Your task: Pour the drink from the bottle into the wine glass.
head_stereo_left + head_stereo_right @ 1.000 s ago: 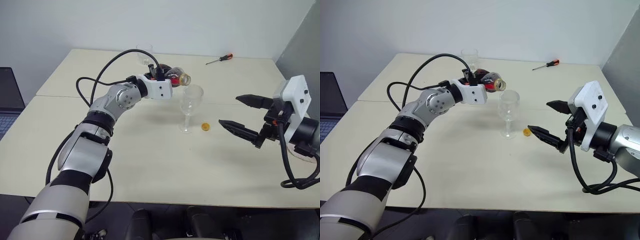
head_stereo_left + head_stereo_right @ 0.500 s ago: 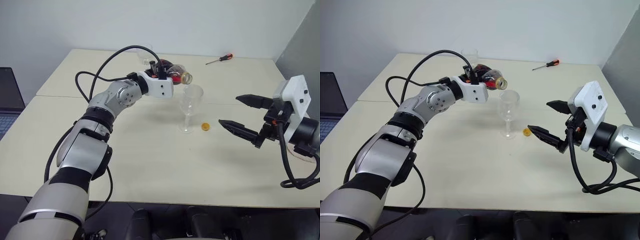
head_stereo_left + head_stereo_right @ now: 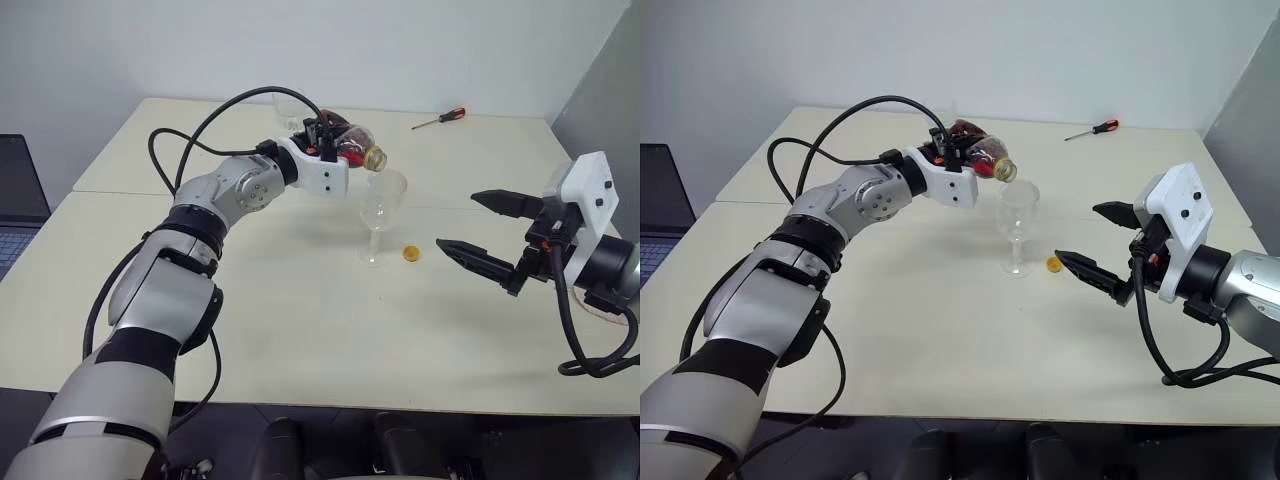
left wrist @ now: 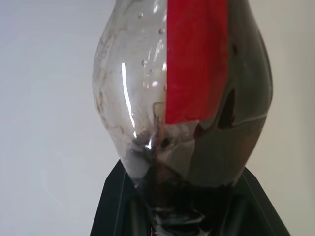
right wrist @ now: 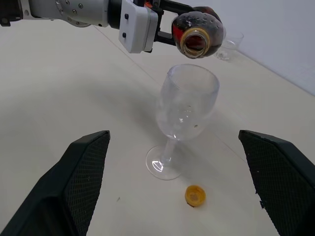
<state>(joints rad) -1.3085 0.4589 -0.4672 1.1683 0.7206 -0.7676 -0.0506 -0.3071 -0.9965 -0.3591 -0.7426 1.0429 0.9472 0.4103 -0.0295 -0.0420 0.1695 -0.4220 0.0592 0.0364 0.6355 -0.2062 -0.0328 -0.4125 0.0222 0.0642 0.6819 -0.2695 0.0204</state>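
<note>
Two grippers above beige table (image 3: 300, 330). Left gripper (image 3: 958, 152) clamped around bottle (image 3: 980, 157), tipped sideways, uncapped mouth just over wine glass (image 3: 1018, 225) rim. Right gripper (image 3: 478, 232) fingers spread wide, empty, beside yellow-orange cap (image 3: 410, 253).

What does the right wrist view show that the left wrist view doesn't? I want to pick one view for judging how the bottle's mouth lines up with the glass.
Right wrist view alone: the wine glass upright on the table, the open bottle mouth above its rim, the orange cap beside its foot, and a tumbler behind. Left wrist view alone: the red label and drink up close. Both: the bottle, clamped by the left gripper.
</note>
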